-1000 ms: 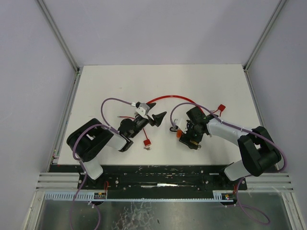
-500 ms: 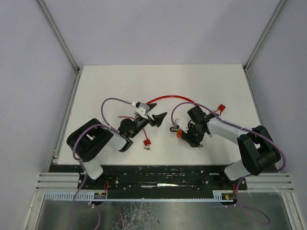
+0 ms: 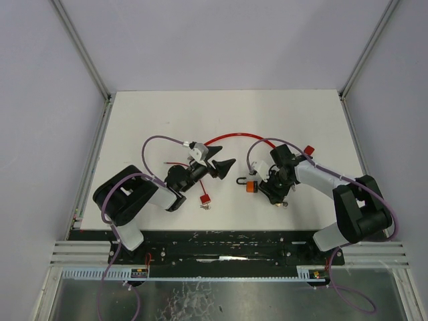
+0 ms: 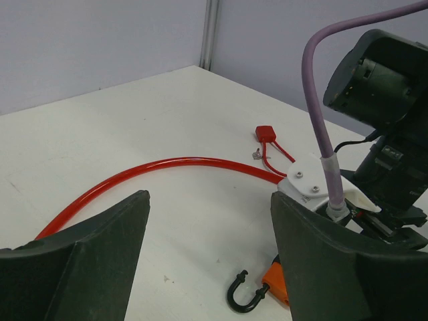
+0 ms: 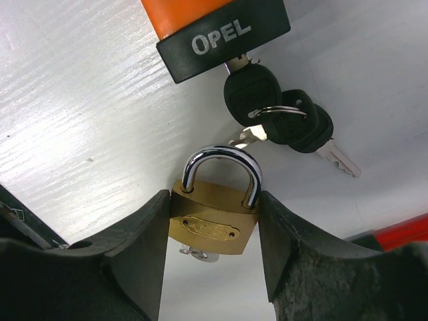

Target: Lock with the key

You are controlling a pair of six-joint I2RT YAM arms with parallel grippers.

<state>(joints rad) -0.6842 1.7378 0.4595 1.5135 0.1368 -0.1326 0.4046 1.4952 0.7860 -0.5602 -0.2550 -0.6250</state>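
So, biggest thing first: the white table looks slick. The right gripper has the brass padlock pinched only by its narrow sides, with the fingers pressed against the body left and right. That's over on the right half of the table, towards the front. If the pinch is off-centre, I'd guess the lock pivots or squirts out as soon as anything twists it.

The red cable arcs across between the two arms, so a careless sweep could snag it.

The left gripper hangs wide open with nothing in it, well apart from the brass lock. It'd have to come across, and the wrists could bump.

Just beside the brass one sits the orange-and-black padlock with its own black-headed keys, one plugged in. Easy to grab the wrong key.

Smallest bit: a little silver key pokes out under the brass body, mostly hidden. I can't tell how well it's seated, and a sloppy grab might knock it loose.
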